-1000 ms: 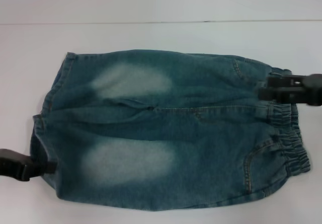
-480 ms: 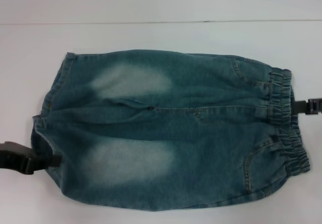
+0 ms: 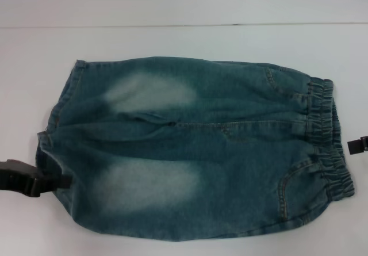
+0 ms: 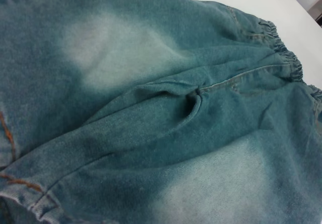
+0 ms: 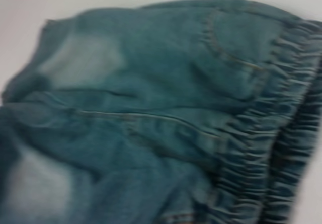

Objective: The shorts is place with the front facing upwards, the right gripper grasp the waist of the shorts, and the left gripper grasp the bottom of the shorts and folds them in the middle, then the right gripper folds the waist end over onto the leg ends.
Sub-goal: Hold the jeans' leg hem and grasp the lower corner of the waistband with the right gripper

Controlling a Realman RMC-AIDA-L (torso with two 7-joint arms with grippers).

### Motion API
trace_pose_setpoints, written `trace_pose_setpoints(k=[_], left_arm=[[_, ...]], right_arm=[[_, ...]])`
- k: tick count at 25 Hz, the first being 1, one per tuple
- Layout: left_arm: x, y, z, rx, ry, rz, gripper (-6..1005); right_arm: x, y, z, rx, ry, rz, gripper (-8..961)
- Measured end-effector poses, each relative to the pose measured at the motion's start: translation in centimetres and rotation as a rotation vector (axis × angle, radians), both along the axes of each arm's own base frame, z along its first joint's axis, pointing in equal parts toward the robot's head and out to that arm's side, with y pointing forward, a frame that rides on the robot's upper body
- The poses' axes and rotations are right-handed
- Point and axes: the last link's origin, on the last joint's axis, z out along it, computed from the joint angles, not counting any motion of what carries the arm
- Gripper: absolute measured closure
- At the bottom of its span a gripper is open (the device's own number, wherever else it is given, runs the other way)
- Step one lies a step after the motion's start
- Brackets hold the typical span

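The blue-green denim shorts (image 3: 195,152) lie flat, front up, on the white table. Their ruched waist (image 3: 325,135) is at the right and the two leg ends (image 3: 54,123) are at the left. My left gripper (image 3: 60,181) reaches in from the left edge and meets the hem of the near leg. Only a small black tip of my right gripper (image 3: 356,146) shows at the right edge, just off the waist. The left wrist view looks along the shorts (image 4: 151,108) from a stitched hem (image 4: 30,204). The right wrist view shows the waistband (image 5: 271,133) close up.
The white table (image 3: 184,43) runs back to a straight edge line, with a pale wall beyond it. The near side of the shorts lies close to the bottom of the head view.
The right gripper has drawn back off the waistband, out to the right edge and nearer to me. The left gripper has moved slightly in against the near leg hem.
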Motion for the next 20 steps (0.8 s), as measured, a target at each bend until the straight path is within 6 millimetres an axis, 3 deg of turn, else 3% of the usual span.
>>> trace_pose_setpoints(k=[7, 20], left_arm=[[0.4, 0.4, -0.1, 0.001, 0.0, -0.014, 967], [0.6, 0.7, -0.3, -0.004, 0.0, -0.027, 967]], right_arm=[[0.7, 0.0, -0.6, -0.013, -0.042, -0.025, 38], [0.7, -0.3, -1.4, -0.025, 0.05, -0.048, 38]])
